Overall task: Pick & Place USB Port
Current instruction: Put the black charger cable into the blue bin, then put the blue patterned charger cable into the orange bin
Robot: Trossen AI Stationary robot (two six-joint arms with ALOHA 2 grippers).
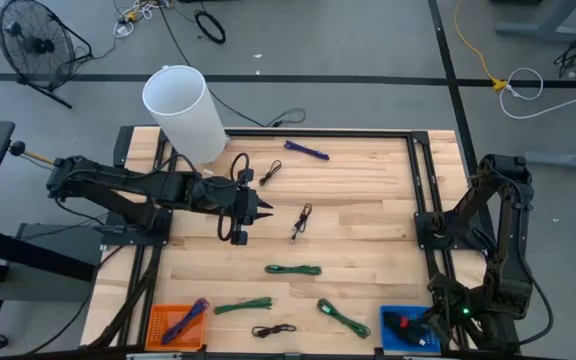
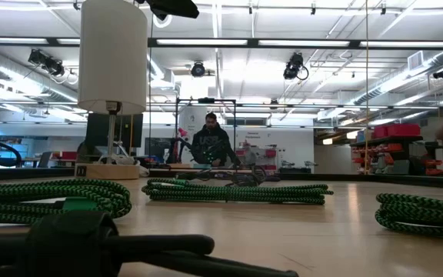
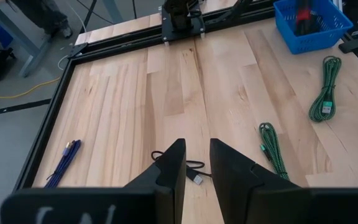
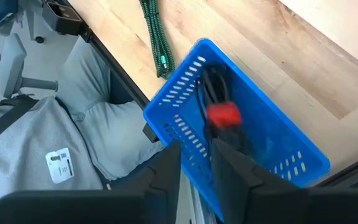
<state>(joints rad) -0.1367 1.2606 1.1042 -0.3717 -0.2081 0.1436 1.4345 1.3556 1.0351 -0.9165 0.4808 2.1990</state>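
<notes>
My left gripper hovers over the middle of the table, fingers slightly open and pointing toward the right edge. A small black USB cable lies flat on the wood just beyond its fingertips, untouched. My right gripper waits slightly open at the near right corner, above a blue basket that holds a black and red item. An orange basket at the near left corner holds a purple cable.
Other cables lie loose on the table: a black one and a purple one toward the far side, green ones and a black one nearer. A tall white cylinder stands at the far left. Black rails frame the table.
</notes>
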